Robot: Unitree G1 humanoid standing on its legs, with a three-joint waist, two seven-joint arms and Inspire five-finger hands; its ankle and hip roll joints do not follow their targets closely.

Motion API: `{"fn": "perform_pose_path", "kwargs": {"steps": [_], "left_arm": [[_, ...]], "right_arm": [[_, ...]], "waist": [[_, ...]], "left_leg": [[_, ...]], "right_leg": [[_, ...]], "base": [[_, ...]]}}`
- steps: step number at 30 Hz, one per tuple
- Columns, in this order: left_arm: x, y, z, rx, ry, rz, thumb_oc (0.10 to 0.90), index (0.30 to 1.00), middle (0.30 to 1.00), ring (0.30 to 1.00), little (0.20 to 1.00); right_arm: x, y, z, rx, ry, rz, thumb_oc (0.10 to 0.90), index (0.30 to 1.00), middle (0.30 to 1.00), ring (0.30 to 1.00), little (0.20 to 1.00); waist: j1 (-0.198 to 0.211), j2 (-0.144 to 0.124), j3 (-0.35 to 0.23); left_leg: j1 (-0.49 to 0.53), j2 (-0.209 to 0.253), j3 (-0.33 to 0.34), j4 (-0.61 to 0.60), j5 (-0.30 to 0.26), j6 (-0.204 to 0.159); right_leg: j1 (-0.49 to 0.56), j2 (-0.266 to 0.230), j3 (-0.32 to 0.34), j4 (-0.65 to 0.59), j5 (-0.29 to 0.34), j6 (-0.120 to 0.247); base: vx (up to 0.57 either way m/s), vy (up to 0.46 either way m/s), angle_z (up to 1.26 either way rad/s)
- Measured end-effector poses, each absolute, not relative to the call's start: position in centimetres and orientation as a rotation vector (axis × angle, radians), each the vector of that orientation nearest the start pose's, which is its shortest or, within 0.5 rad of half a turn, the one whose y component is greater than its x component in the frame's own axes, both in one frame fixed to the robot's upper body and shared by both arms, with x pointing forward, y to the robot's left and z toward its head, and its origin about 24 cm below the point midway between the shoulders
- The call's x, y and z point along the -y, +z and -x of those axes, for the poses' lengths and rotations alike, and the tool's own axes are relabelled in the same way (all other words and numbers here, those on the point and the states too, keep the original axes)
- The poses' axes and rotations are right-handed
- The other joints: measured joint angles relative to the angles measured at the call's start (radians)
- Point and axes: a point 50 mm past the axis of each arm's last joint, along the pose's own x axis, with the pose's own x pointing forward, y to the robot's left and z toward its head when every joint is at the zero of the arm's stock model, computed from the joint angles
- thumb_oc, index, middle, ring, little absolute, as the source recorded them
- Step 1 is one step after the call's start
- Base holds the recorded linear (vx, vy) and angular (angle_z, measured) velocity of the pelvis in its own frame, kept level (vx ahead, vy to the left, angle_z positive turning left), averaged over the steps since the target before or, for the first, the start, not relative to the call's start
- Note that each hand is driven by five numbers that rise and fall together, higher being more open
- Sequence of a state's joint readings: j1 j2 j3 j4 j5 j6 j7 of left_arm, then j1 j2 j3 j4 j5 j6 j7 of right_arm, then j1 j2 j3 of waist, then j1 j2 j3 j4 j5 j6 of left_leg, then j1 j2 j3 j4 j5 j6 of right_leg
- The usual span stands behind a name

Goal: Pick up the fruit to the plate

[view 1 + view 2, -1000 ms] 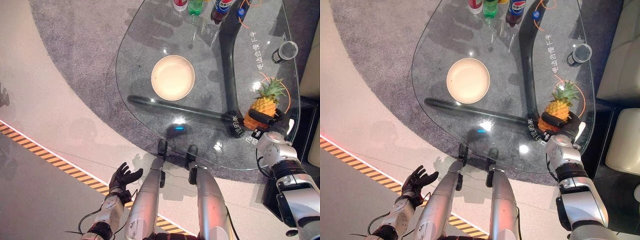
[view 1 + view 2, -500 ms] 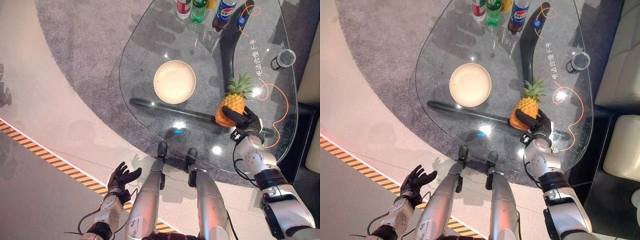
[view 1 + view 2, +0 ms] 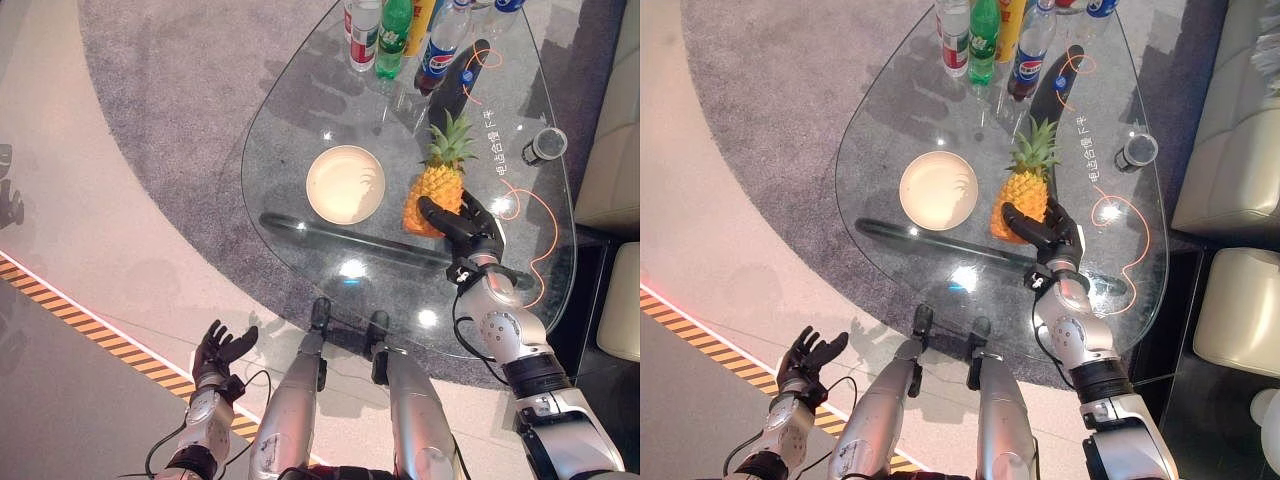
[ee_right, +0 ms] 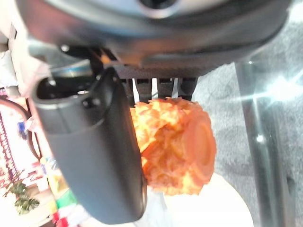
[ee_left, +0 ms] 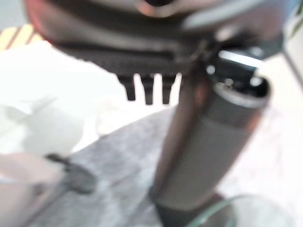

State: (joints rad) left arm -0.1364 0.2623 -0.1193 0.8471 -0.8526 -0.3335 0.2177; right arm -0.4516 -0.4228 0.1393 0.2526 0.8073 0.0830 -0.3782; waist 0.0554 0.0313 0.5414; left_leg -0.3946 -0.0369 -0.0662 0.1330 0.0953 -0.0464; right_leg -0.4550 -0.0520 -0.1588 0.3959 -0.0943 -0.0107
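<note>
right hand (image 3: 466, 228) is clamped round the lower body of the pineapple (image 3: 431, 187), held upright, crown toward 12, just beside the plate (image 3: 345, 184) on the glass table (image 3: 290, 110), which sits at 9 o'clock from it; left hand (image 3: 218, 347) hangs relaxed, fingers spread, off the table.

R hand (image 4: 142, 42) takes up the top of the view, thumb (image 4: 99, 156) a big dark bulk alongside the fingers (image 4: 163, 87). Pineapple (image 4: 173, 146) sits clamped btwn thumb and fingers, orange base end facing the cam (flat cut end on show). Pale plate (image 4: 213, 208) lies just under the fruit, seen past it. Glass table (image 4: 270, 118) w/ grey carpet beneath, dark table frame bar (image 4: 253, 127) running across.
</note>
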Motion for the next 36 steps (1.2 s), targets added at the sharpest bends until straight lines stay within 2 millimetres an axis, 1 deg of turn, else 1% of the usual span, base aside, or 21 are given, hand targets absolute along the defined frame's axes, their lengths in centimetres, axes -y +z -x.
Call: {"fn": "perform_pose_path", "kwargs": {"steps": [5,7,10,12,15,17,19,21,24,25,26,27,31,32,34,36], "left_arm": [[-24.7,-6.4,-22.7,-0.306,0.613,0.445,0.800,0.900,0.900,0.900,0.900],[-24.7,-5.9,-23.0,-0.274,0.612,0.453,0.800,0.900,0.900,0.900,0.900],[-24.7,-4.7,-23.5,-0.201,0.614,0.492,0.800,0.900,0.900,0.900,0.900],[-24.8,-3.7,-24.0,-0.145,0.614,0.535,0.800,0.900,0.900,0.900,0.900],[-24.4,-2.3,-24.8,-0.080,0.574,0.607,0.800,0.900,0.900,0.900,0.900],[-24.0,-1.2,-25.4,-0.023,0.503,0.659,0.800,0.900,0.900,0.900,0.900],[-23.1,0.2,-26.0,0.044,0.378,0.683,0.800,0.900,0.900,0.900,0.900],[-22.1,1.9,-26.6,0.104,0.223,0.697,0.800,0.900,0.900,0.900,0.900],[-21.0,3.9,-26.9,0.168,0.043,0.669,0.800,0.900,0.900,0.900,0.900],[-20.8,4.3,-26.9,0.185,0.007,0.662,0.800,0.900,0.900,0.900,0.900],[-20.6,5.3,-27.3,0.218,-0.033,0.668,0.800,0.900,0.900,0.900,0.900],[-20.5,5.7,-27.3,0.232,-0.054,0.673,0.800,0.900,0.900,0.900,0.900],[-19.6,8.5,-28.0,0.303,-0.208,0.681,0.800,0.900,0.900,0.900,0.900],[-19.3,8.7,-28.0,0.303,-0.234,0.697,0.800,0.900,0.900,0.900,0.900],[-18.1,9.2,-28.2,0.290,-0.345,0.778,0.800,0.900,0.900,0.900,0.900],[-17.2,9.1,-28.2,0.265,-0.394,0.808,0.800,0.900,0.900,0.900,0.900]], "right_arm": [[19.5,9.5,-32.8,-0.047,-0.164,-0.331,0.100,0.300,0.300,0.300,0.200],[19.3,9.5,-32.8,-0.047,-0.150,-0.333,0.100,0.300,0.300,0.300,0.200],[18.9,9.9,-32.3,-0.016,-0.097,-0.310,0.100,0.300,0.300,0.300,0.200],[18.3,10.4,-32.1,0.018,-0.020,-0.285,0.100,0.300,0.300,0.300,0.200],[17.1,11.3,-31.9,0.071,0.103,-0.232,0.100,0.300,0.300,0.300,0.200],[16.4,12.1,-31.7,0.108,0.188,-0.190,0.100,0.300,0.300,0.300,0.200],[15.9,12.8,-31.5,0.135,0.271,-0.132,0.100,0.300,0.300,0.300,0.200],[15.8,13.2,-31.3,0.153,0.327,-0.083,0.100,0.300,0.300,0.300,0.200],[15.7,13.3,-31.2,0.154,0.374,-0.039,0.100,0.300,0.300,0.300,0.200],[15.6,13.2,-31.1,0.152,0.390,-0.033,0.100,0.300,0.300,0.300,0.200],[15.5,13.1,-31.1,0.148,0.406,-0.021,0.100,0.300,0.300,0.300,0.200],[15.5,13.1,-31.0,0.145,0.415,-0.008,0.100,0.300,0.300,0.300,0.200],[15.3,12.8,-30.9,0.129,0.451,0.035,0.100,0.300,0.300,0.300,0.200],[15.2,12.7,-30.9,0.129,0.454,0.042,0.100,0.300,0.300,0.300,0.200],[14.9,12.6,-30.8,0.124,0.467,0.068,0.100,0.300,0.300,0.300,0.200],[14.5,12.3,-30.7,0.116,0.483,0.094,0.100,0.300,0.300,0.300,0.200]], "waist": [[-0.002,0.000,0.000],[-0.001,0.000,0.000],[0.000,0.000,0.000],[-0.002,0.000,0.000],[0.014,0.000,0.000],[0.027,0.000,0.000],[0.029,0.000,0.000],[0.043,0.000,0.000],[0.052,0.000,0.000],[0.051,0.000,0.000],[0.050,0.000,0.000],[0.050,0.000,0.000],[0.050,0.000,0.000],[0.050,0.000,0.000],[0.049,-0.001,0.001],[0.049,-0.001,0.001]], "left_leg": [[0.043,0.001,-0.002,-0.017,0.000,0.000],[0.057,0.003,-0.002,-0.029,0.001,-0.002],[0.066,0.002,-0.009,-0.031,0.001,-0.003],[0.078,0.003,-0.025,-0.032,0.003,-0.004],[0.100,0.007,-0.027,-0.034,0.003,-0.005],[0.101,0.010,-0.028,-0.034,0.004,-0.008],[0.101,0.011,-0.042,-0.034,0.007,-0.012],[0.098,0.013,-0.048,-0.034,0.008,-0.014],[0.097,0.011,-0.049,-0.033,0.007,-0.015],[0.096,0.011,-0.049,-0.033,0.005,-0.018],[0.095,0.010,-0.049,-0.033,0.005,-0.018],[0.094,0.010,-0.049,-0.033,0.005,-0.018],[0.086,0.010,-0.050,-0.033,0.007,-0.015],[0.084,0.010,-0.050,-0.033,0.007,-0.015],[0.074,0.010,-0.050,-0.032,0.007,-0.015],[0.074,0.009,-0.050,-0.031,0.007,-0.015]], "right_leg": [[0.044,0.003,-0.003,-0.017,-0.003,0.004],[0.053,0.003,-0.003,-0.018,-0.004,0.005],[0.067,0.006,-0.010,-0.026,-0.003,0.003],[0.089,0.010,-0.024,-0.037,-0.002,0.000],[0.112,0.012,-0.030,-0.037,-0.008,-0.004],[0.116,0.014,-0.037,-0.037,-0.010,-0.007],[0.122,0.013,-0.054,-0.037,-0.013,-0.011],[0.120,0.013,-0.058,-0.036,-0.015,-0.013],[0.120,0.013,-0.058,-0.034,-0.022,-0.007],[0.119,0.014,-0.058,-0.034,-0.022,-0.007],[0.119,0.013,-0.058,-0.034,-0.022,-0.006],[0.118,0.013,-0.058,-0.034,-0.022,-0.006],[0.110,0.014,-0.058,-0.035,-0.023,-0.006],[0.108,0.014,-0.058,-0.035,-0.023,-0.005],[0.100,0.014,-0.059,-0.035,-0.024,-0.005],[0.100,0.013,-0.059,-0.035,-0.023,-0.005]], "base": [[-0.01,-0.007,0.00],[-0.01,-0.037,0.01],[0.00,-0.038,0.06],[0.00,-0.040,0.14],[-0.01,-0.047,0.07],[-0.02,-0.042,0.09],[-0.04,-0.021,0.20],[-0.04,-0.001,0.09],[-0.01,0.000,0.01],[0.00,0.000,0.00],[-0.03,-0.020,0.01],[-0.03,-0.022,0.00],[-0.04,-0.016,0.00],[0.00,0.000,0.00],[0.00,0.000,0.00],[0.00,0.000,0.00]]}}
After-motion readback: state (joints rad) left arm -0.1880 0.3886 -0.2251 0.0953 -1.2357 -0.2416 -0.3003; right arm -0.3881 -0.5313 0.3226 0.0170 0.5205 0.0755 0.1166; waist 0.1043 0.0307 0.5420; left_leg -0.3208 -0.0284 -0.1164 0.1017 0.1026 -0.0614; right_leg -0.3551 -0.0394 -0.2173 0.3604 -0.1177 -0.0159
